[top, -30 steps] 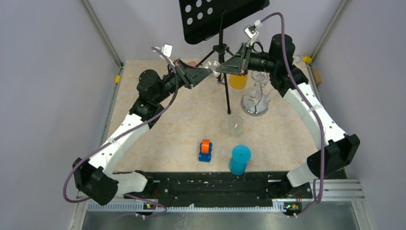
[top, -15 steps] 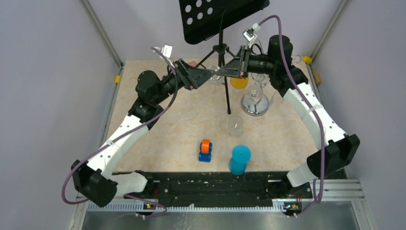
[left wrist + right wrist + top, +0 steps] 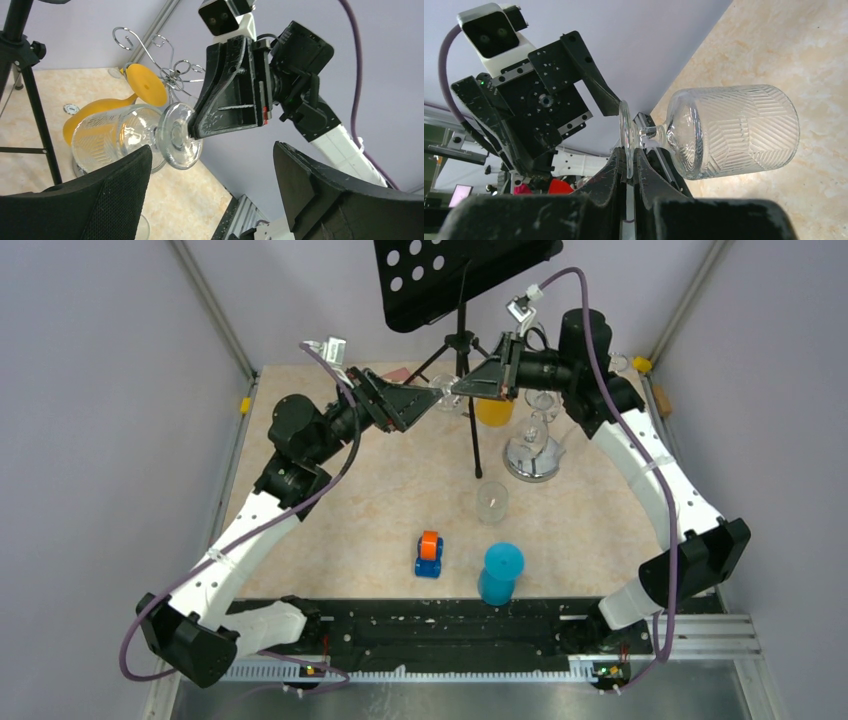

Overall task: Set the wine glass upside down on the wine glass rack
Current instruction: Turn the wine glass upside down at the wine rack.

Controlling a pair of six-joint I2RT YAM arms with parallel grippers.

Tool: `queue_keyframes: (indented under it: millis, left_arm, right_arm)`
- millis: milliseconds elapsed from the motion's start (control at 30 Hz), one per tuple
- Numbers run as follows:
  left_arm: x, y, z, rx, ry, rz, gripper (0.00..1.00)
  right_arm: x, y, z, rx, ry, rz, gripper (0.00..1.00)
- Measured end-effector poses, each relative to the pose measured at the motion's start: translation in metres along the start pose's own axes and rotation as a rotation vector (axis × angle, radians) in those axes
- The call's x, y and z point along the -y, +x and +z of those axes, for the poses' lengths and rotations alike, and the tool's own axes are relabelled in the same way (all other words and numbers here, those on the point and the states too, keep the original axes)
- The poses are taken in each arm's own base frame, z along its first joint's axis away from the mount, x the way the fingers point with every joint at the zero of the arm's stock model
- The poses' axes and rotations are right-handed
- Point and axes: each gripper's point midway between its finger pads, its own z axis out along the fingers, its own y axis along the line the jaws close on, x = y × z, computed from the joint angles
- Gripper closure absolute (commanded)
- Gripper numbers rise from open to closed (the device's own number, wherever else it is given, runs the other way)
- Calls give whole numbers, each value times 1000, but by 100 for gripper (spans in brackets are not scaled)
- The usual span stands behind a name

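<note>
The clear patterned wine glass (image 3: 734, 130) hangs upside down in mid-air. My right gripper (image 3: 629, 155) is shut on the rim of its round foot (image 3: 179, 136). From above, the wine glass (image 3: 445, 393) sits between both grippers, under the music stand. My left gripper (image 3: 212, 150) is open, its fingers (image 3: 120, 190) spread on either side and clear of the glass; from above the left gripper (image 3: 422, 400) is just left of it. The chrome wine glass rack (image 3: 533, 457) stands to the right, its curled hooks (image 3: 165, 70) carrying an orange glass (image 3: 145, 85).
A black music stand (image 3: 460, 280) on a tripod (image 3: 472, 430) rises just behind and beside the glass. On the table nearer me are a small clear tumbler (image 3: 491, 502), a blue cup (image 3: 500, 573) and a blue-orange toy (image 3: 429, 553).
My left gripper has opened, let go of the wine glass and drawn back a little to the left. The right gripper has kept its hold on the foot.
</note>
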Motion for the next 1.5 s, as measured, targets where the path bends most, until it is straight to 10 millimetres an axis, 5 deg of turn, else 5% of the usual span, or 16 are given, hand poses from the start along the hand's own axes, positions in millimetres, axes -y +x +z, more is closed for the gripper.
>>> queue_keyframes:
  millis: [467, 700, 1067, 1500]
  left_arm:
    - [-22, 18, -6, -82, -79, 88, 5]
    - [-16, 17, -14, -85, -81, 90, 5]
    - [-11, 16, -19, -86, -77, 92, 4]
    - [-15, 22, -18, -113, -81, 81, 4]
  right_arm:
    - [-38, -27, -6, 68, -63, -80, 100]
    - [-36, -45, -13, 134, -30, -80, 100]
    - [-20, -93, -53, 338, 99, -98, 100]
    - [-31, -136, -125, 565, 211, -202, 100]
